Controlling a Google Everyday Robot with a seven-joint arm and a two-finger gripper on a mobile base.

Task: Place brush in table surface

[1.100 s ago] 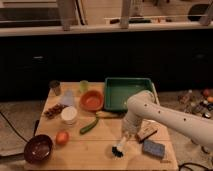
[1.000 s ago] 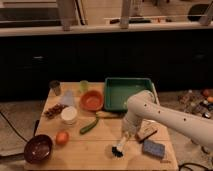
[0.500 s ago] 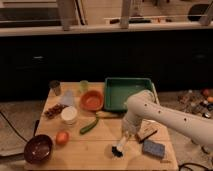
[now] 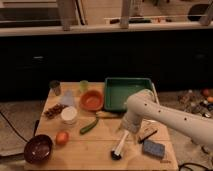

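Brush (image 4: 120, 146) slants just below gripper (image 4: 128, 131), handle end toward it, head resting on table surface (image 4: 92, 147); can't tell whether gripper holds it.

Wood surface (image 4: 95, 146): brush (image 4: 119, 146) lower ctr, sponge (image 4: 153, 148) + scrubber (image 4: 147, 135) lower right, green tray (image 4: 127, 80) top, cucumber (image 4: 89, 125) mid; gripper (image 4: 126, 131) just above brush.

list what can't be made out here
- Camera view: gripper, at the upper end of the brush, masked by the arm; contact unclear.
- Camera view: scrubber partly behind the arm.
- Camera view: arm cut off by the right edge.
- Camera view: dark pile at left, too blurred.
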